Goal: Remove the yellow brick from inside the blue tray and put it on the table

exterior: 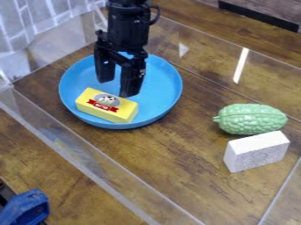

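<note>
Reaching for the yellow brick (106,105) seems underway; above the blue tray (161,103), the end effector (122,93) is spread apart, needing alignment and lowering.

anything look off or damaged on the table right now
Nothing looks spilled or damaged. The yellow brick sits at a slant in the blue tray, and the white block lies askew beside the green vegetable-like item, but neither seems wrong.

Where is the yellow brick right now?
In the camera view, the yellow brick lies inside the blue tray, left of centre, just below the black jaws.
</note>
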Robot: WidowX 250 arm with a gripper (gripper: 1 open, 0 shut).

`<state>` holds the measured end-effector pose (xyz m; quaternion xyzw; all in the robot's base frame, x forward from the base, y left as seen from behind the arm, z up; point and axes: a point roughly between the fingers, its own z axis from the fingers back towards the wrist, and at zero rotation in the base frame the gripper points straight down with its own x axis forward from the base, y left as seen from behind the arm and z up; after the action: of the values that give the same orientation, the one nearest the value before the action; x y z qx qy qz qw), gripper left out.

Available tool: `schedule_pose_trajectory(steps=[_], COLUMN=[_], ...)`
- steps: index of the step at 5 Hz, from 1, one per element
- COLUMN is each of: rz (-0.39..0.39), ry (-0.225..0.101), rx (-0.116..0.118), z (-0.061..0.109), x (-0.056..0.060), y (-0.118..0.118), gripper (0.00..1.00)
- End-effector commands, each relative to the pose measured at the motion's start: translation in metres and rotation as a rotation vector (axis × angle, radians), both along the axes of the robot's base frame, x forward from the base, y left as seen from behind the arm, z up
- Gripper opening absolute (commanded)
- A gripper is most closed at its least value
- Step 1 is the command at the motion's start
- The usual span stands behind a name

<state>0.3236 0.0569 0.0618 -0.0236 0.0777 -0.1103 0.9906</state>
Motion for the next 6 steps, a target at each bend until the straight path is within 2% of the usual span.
schedule_pose_trajectory(steps=[1,4,6], rz=[-0.001,-0.040,-0.060], ry=[-0.065,-0.065,-0.062], rx=[0.004,-0.007,-0.008], z=[0.014,0.006,0.002], x=[0.012,0.018,0.017], y=[0.009,0.014,0.017], gripper=[1.00,1.00,1.00])
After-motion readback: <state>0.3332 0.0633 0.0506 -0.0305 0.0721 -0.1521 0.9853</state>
